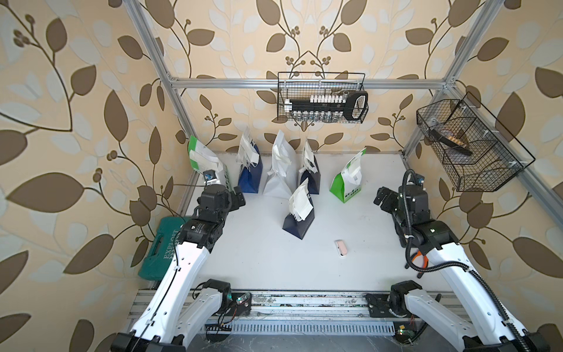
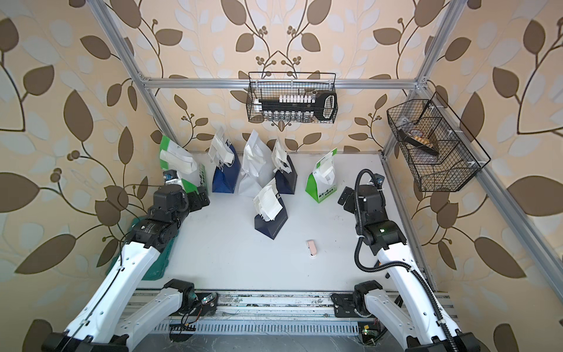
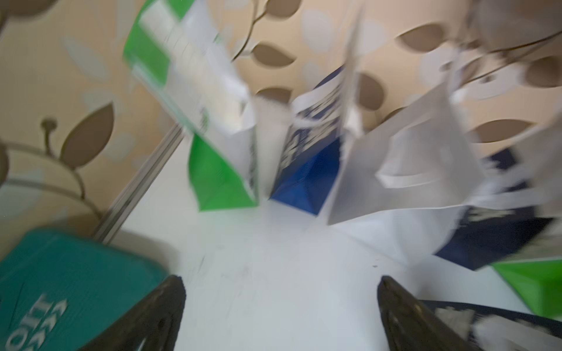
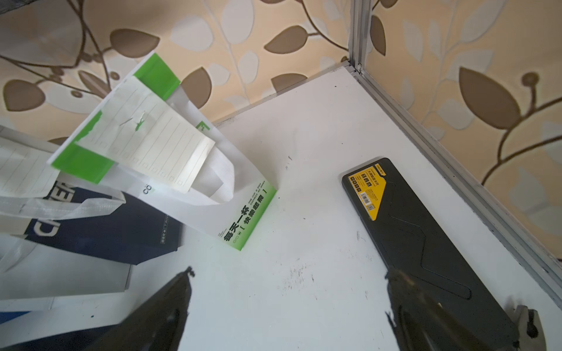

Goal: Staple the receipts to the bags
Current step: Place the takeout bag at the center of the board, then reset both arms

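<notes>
Nearest, on the bare front of the bench [image 1: 259, 262], a small pink-and-white object, taken to be the stapler [image 1: 341, 249], is seen lying alone, touched by neither arm. Just beyond it a navy bag [image 1: 300, 224] is stood apart from the rest, with a receipt [image 1: 300, 202] laid over its upper face.

To either side, the left hand [image 3: 279, 304] is shown spread wide and empty over the bench, near a teal case [image 1: 161, 243]. The right hand [image 4: 289, 291] is likewise spread and empty, beside a flat black case [image 4: 425, 237].

Farther back, five more bags [image 1: 280, 173] are stood in a row before the wall, each with a pale paper at its top. On the green-and-white bag [image 4: 243, 212] nearest the right arm, a staple is made out in the paper; on the others the fastening cannot be told.

All six bags appear to be served, so the stapling is judged finished or close to it. If a paper is found loose, the stapler would have to be gripped by one hand while the bag's top is steadied by the other.
</notes>
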Action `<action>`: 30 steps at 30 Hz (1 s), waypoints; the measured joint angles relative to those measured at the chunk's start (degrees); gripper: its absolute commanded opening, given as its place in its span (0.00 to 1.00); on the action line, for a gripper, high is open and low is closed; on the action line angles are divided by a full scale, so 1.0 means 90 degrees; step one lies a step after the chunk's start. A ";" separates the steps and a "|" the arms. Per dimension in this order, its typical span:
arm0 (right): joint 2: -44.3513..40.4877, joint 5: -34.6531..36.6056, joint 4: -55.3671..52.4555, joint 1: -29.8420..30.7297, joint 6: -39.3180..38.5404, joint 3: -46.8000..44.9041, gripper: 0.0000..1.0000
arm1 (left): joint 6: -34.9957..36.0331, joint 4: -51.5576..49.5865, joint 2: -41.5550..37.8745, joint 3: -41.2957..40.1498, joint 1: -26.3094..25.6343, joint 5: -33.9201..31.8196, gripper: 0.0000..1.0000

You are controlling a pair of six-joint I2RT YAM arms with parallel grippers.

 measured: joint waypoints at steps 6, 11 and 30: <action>0.0420 -0.0002 0.0413 -0.0119 0.0002 -0.0299 0.99 | 0.0182 0.1294 0.0134 -0.1576 0.0255 -0.0027 0.99; 0.0610 0.0083 0.0600 -0.0126 -0.0029 -0.0379 0.99 | 0.0959 0.3133 0.1202 -0.1955 0.0260 -0.0187 0.99; 0.0464 0.0478 0.0860 -0.0151 -0.0364 -0.0542 0.99 | 0.1591 0.6484 0.3366 -0.2424 0.0510 0.0673 0.99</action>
